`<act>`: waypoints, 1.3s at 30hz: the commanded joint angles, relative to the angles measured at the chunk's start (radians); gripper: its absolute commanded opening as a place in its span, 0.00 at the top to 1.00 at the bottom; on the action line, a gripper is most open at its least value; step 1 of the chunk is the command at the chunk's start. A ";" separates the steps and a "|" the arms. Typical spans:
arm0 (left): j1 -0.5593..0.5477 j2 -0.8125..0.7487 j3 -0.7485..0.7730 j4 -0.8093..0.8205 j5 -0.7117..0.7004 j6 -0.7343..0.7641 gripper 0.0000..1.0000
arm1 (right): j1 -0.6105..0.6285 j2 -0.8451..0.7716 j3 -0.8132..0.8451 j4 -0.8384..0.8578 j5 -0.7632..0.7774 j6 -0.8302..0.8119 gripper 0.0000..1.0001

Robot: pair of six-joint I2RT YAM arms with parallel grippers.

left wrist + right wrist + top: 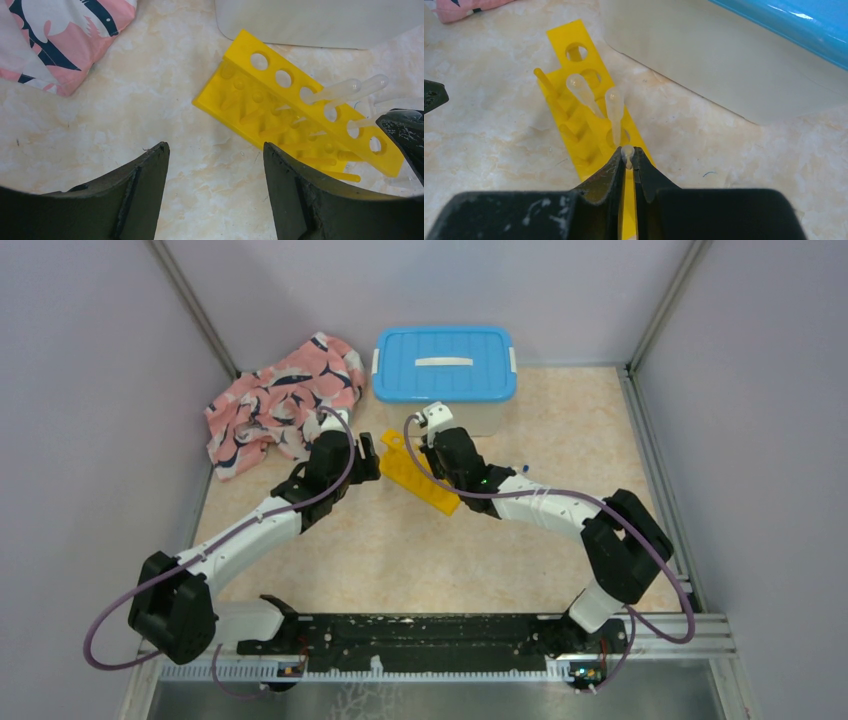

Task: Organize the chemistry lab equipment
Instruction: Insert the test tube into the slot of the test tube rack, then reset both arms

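The long yellow holed rack (425, 478) lies on the table in front of the bin. It also shows in the left wrist view (235, 100) and the right wrist view (574, 132). Two thin clear tubes (583, 94) (614, 107) stand tilted in its holes and show in the left wrist view too (340, 90). My right gripper (627, 156) (428, 452) is shut on the rounded end of a third clear tube (627, 151) just above the rack. My left gripper (215, 147) (367, 456) is open and empty at the rack's left end. Tongs and ball are out of view; a small blue cap shows just behind my right forearm.
A white bin with a blue lid (445, 365) stands right behind the rack, and its wall (704, 60) is close to the rack's far end. A pink whale-patterned cloth (280, 400) lies bunched at the back left (55, 35).
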 commanded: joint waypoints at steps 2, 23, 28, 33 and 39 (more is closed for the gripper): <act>0.007 0.005 -0.008 0.024 0.011 -0.010 0.25 | 0.014 -0.012 0.010 0.020 0.008 0.005 0.81; 0.009 0.002 0.041 -0.011 -0.035 -0.015 0.25 | 0.007 -0.135 -0.005 0.023 0.038 0.037 0.55; 0.011 0.029 0.104 0.014 -0.054 0.035 0.24 | -0.012 -0.217 -0.003 0.003 0.072 0.039 0.53; 0.025 0.103 0.231 0.053 -0.040 0.130 0.22 | -0.083 -0.294 0.015 -0.010 0.108 0.043 0.52; 0.095 0.166 0.326 0.177 0.021 0.233 0.19 | -0.274 -0.337 0.038 0.005 0.145 0.043 0.50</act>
